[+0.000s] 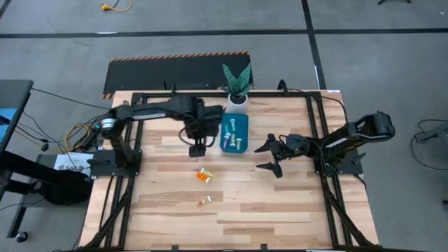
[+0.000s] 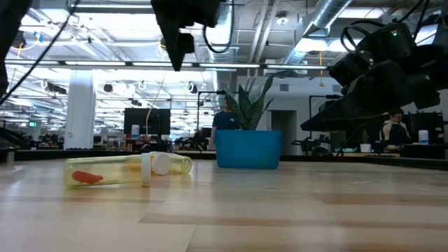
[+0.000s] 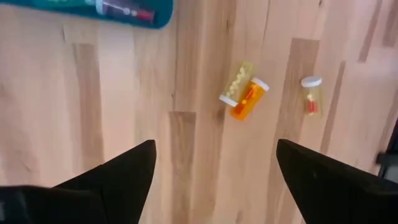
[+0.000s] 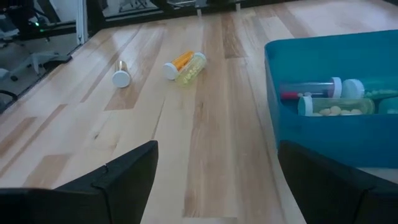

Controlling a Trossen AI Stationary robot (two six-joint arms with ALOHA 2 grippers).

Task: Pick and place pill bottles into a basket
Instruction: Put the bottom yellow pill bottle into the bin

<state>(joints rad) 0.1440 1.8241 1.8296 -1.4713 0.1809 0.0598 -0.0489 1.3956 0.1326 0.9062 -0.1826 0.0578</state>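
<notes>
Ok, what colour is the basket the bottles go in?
Teal blue. The basket shows best in the right wrist view, with bottles lying inside.

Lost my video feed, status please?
Left gripper open, empty, beside basket. Right gripper open, waiting on the basket's other side. Three bottles on table: touching pair, single. Path clear.

Nothing here can be read. The bottles (image 3: 244,98) lying on the tabletop (image 1: 280,203) show only pills through their walls, with no legible label. The basket (image 4: 336,134) is plain teal with no brand or number. A paper sheet (image 1: 70,162) beside the left arm's base carries marks too small to read.
</notes>
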